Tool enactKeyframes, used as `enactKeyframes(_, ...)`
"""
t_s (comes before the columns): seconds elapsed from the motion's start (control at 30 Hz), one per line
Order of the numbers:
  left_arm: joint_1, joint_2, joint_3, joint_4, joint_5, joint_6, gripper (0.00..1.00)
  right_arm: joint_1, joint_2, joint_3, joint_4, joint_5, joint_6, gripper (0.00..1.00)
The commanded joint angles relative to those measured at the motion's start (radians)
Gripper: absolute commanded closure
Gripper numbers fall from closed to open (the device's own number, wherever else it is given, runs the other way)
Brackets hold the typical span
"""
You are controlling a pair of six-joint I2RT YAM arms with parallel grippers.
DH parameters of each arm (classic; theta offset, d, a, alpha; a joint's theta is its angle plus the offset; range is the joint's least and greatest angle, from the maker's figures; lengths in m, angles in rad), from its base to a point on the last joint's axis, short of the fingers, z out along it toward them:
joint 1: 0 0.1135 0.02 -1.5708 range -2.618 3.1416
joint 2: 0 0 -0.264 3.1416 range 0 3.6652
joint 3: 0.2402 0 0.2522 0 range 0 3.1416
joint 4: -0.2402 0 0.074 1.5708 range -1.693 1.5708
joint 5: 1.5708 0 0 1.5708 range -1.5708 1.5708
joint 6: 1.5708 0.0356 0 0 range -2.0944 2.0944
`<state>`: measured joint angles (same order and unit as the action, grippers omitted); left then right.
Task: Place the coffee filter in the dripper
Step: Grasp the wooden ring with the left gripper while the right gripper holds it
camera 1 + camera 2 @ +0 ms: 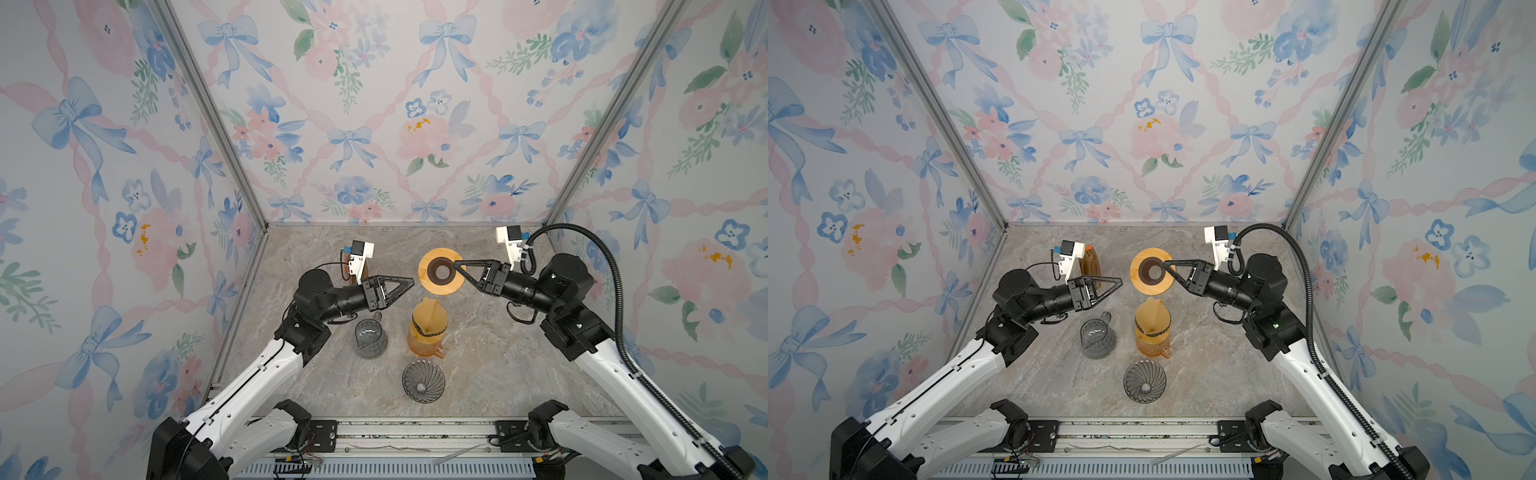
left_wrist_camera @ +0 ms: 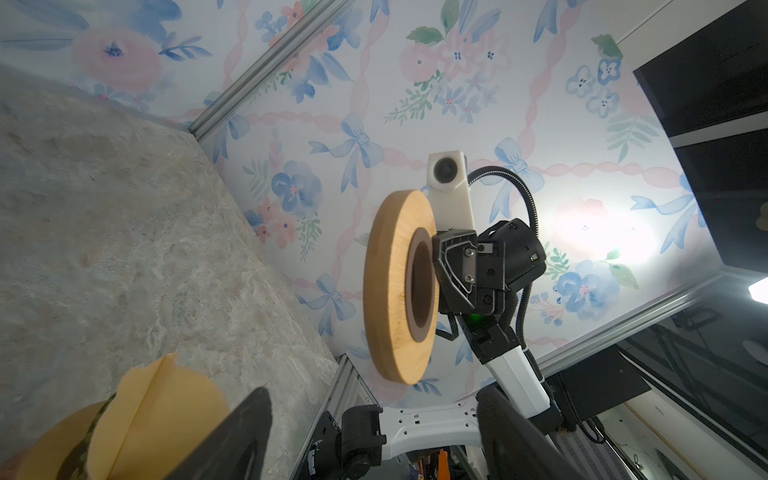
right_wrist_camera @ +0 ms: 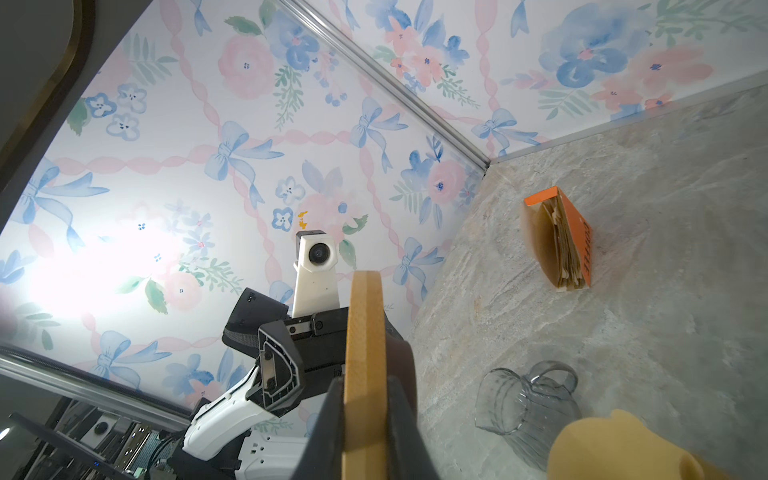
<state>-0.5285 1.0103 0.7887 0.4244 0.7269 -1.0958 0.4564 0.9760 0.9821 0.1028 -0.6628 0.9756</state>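
The tan paper coffee filter (image 1: 429, 316) stands as a cone in the mouth of the amber glass carafe (image 1: 423, 348). The dark ribbed glass dripper (image 1: 423, 381) sits on its own just in front of that carafe, on the robot's side. Behind the carafe the right gripper (image 1: 457, 265) is clamped on the rim of a round wooden ring with a dark inner collar (image 1: 428, 257), holding it off the marble tabletop (image 1: 498, 374). To the carafe's left and slightly behind it, the left gripper (image 1: 409, 282) hangs with its jaws wide apart and nothing between them, above a clear ribbed glass pitcher (image 1: 370, 338) that stands just left of the carafe.
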Motion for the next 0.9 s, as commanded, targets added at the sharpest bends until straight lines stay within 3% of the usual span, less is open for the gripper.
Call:
enactKeyframes(0.0,0.007,-0.012,0.002,0.086,0.045,-0.062,0.24,0.029,0.022,-0.006,0.131,-0.049,0.043,0.84)
enactKeyframes(0.27,0.011,-0.012,0.003,0.128,0.052,-0.107,0.37,0.064,0.071,-0.006,0.198,-0.068,0.07,0.84)
enactKeyframes(0.47,0.017,0.023,-0.022,0.29,0.063,-0.215,0.47,0.073,0.091,-0.028,0.254,-0.083,0.098,0.82)
enactKeyframes(0.87,0.019,0.03,-0.026,0.292,0.057,-0.207,0.67,0.083,0.111,-0.052,0.308,-0.092,0.114,0.81)
